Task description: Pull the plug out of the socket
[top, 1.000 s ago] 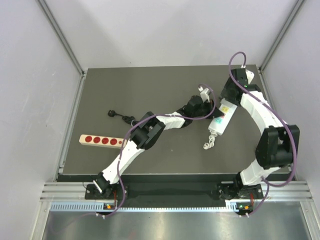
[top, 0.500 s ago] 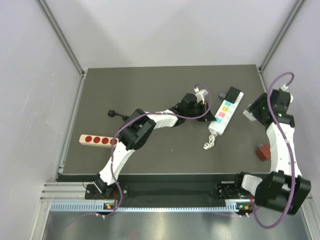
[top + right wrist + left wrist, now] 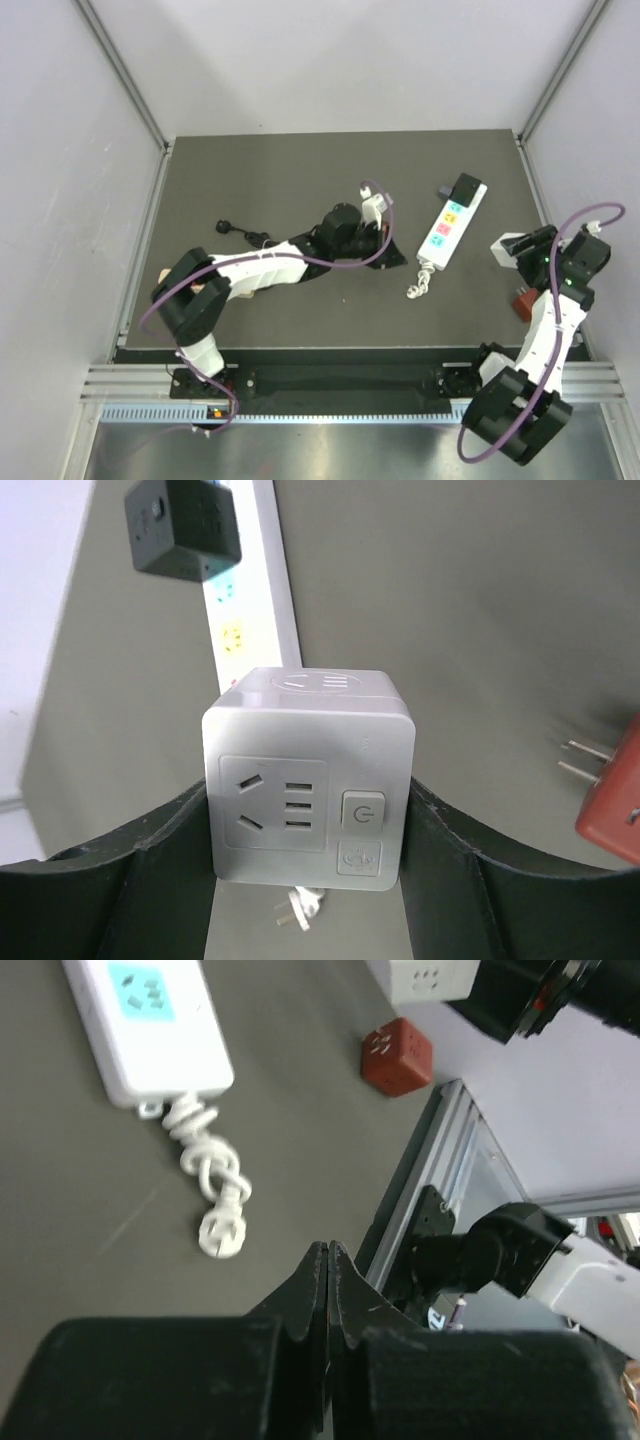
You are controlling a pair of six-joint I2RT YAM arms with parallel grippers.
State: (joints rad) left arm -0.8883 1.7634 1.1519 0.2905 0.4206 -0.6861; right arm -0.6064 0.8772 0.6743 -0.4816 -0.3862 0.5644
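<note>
- White plastic: the socket (image 3: pixel 447 224) lies on the dark mat (image 3: pixel 300 170) at about 3 o'clock from the mat's middle. Its length runs from 1 o'clock to 7 o'clock.
- On the socket, one black block (image 3: pixel 466 187) sits at the 1 o'clock end. Four small coloured faces (cyan, yellow, pink, blue) stand bare in a row below it.
- One short white cord (image 3: pixel 417 284), coiled, trails from the socket's 7 o'clock end, and its own plug lies flat on the mat.
- The right gripper (image 3: pixel 308 795) is clamped on one white cube adapter (image 3: pixel 310 730), a finger against each side. The cube is held apart from the socket, off toward its 4 o'clock.
- One red cube (image 3: pixel 524 303) rests on the mat at 5 o'clock of the white cube. The right wrist view shows two metal prongs on it.
- The left gripper (image 3: pixel 328 1252) has its fingers pressed together on nothing. It is at the 9 o'clock side of the socket's near end and does not touch it.
- One loose black plug (image 3: pixel 224 228) with a dark lead lies at 9 o'clock from the mat's middle, well apart from the socket.
- Counted: one socket, three cube-shaped pieces — white, red, black — and two cords.
</note>
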